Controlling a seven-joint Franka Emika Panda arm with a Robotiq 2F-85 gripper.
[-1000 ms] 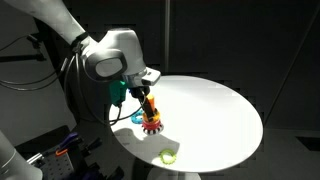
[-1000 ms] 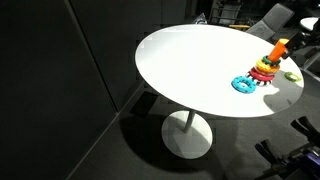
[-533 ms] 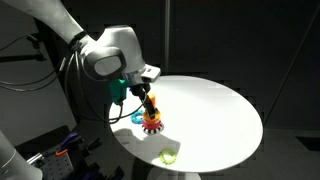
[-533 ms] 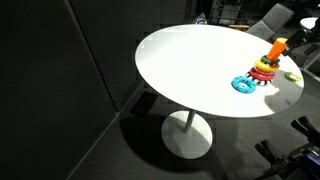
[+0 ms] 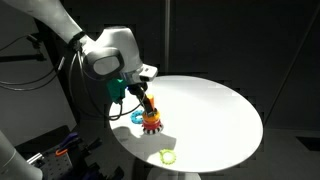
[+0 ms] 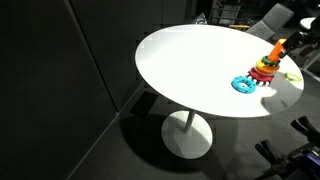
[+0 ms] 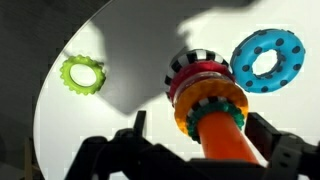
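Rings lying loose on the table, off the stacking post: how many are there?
2. A blue ring lies beside the ring stack; a green ring lies farther off, near the table edge. The arm may hide others.

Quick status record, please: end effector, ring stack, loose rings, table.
end effector: open, one finger on each side of the orange peg; cannot tell if they touch it
ring stack: upright, several coloured rings on the peg
blue ring: flat on the table, close beside the stack
green ring: flat on the table, well apart from the stack
table: round, white
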